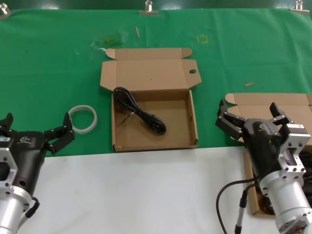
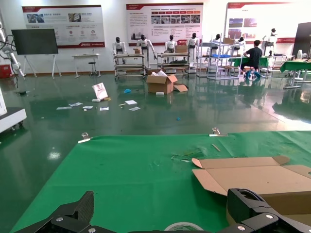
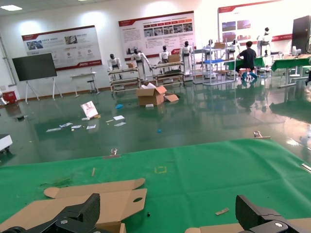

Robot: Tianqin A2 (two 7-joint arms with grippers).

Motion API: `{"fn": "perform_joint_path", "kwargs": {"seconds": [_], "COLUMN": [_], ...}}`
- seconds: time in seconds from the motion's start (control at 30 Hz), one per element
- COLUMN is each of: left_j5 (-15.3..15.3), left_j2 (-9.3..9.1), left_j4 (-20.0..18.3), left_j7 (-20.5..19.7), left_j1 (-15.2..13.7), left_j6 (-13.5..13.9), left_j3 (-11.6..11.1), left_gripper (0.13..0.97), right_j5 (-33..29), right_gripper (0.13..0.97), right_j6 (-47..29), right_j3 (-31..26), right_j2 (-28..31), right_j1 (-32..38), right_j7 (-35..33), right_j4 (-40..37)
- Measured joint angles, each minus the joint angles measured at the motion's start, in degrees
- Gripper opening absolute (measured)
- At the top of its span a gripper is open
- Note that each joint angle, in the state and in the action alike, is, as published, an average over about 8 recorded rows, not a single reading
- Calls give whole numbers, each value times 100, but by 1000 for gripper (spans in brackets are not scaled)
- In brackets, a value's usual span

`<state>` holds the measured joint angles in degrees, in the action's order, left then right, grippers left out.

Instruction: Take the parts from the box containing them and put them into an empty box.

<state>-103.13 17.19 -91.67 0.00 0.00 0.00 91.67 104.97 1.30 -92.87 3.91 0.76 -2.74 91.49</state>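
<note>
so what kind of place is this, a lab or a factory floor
Likely a robotics lab or demo hall: humanoid robots lined up by metal racks, large wall posters, and a green cloth-covered work table with brown cardboard mailer boxes.

Two boxes (image 1: 155, 117) (image 1: 268, 105), several cables (image 1: 141, 116), one tape ring (image 1: 83, 118).

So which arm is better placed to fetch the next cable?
Right. The right gripper, open, hovers over the plain-flap box at the robot's right; the left gripper sits by the tape ring.
</note>
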Motion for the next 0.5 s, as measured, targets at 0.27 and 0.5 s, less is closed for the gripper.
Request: {"fn": "perform_joint_path", "kwargs": {"seconds": [0.27,0.5], "left_j5": [0,0], "left_j2": [0,0], "left_j4": [0,0], "left_j7": [0,0], "left_j1": [0,0], "left_j6": [0,0], "left_j3": [0,0], "left_gripper": [966,966], "right_j5": [0,0], "right_gripper": [966,966], "right_j6": [0,0], "right_j3": [0,0], "right_j2": [0,0], "right_j1": [0,0], "right_j7": [0,0], "right_j4": [0,0]}}
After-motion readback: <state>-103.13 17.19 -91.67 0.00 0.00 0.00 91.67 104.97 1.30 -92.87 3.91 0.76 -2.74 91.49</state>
